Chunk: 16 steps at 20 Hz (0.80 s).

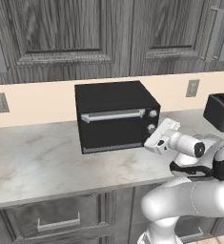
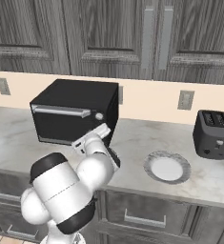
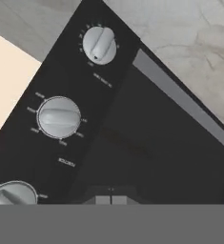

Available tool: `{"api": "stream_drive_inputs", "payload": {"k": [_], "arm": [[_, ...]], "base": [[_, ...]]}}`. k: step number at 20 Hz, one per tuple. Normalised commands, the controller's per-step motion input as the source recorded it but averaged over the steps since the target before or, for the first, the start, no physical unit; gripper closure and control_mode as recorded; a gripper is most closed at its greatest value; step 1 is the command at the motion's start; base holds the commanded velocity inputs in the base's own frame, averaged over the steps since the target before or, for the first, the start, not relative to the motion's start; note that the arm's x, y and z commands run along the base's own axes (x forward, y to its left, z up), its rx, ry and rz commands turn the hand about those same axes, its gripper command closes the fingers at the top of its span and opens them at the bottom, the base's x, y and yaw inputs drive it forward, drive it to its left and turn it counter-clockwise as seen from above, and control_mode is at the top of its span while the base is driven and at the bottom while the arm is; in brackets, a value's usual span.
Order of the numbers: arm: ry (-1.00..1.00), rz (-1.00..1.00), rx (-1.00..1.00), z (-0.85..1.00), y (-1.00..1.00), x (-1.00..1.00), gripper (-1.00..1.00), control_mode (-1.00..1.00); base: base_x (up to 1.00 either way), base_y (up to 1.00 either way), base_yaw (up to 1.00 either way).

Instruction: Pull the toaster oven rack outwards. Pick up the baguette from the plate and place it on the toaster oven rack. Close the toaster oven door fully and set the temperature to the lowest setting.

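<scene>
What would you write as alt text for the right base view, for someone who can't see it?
The white arm's gripper reaches at the front right corner of a closed black toaster oven on a marble counter. An empty plate lies to the right, and a slot toaster stands beyond it, under dark wood cabinets.
</scene>
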Motion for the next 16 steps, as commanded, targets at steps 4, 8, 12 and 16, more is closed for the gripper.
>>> {"api": "stream_drive_inputs", "payload": {"k": [4, 8, 12, 16], "arm": [[-0.26, 0.16, 0.0, 0.1, -0.97, 0.1, 1.0, -1.0], [-0.17, 0.07, 0.0, 0.33, -0.74, 0.46, 1.0, -1.0], [-0.04, 0.02, 0.01, 0.38, -0.56, 0.65, 1.0, -1.0], [0.0, 0.0, 0.0, 0.04, -0.21, 0.68, 1.0, -1.0]], "base": [[0.0, 0.0, 0.0], [0.0, 0.0, 0.0], [0.0, 0.0, 0.0], [0.0, 0.0, 0.0]]}}
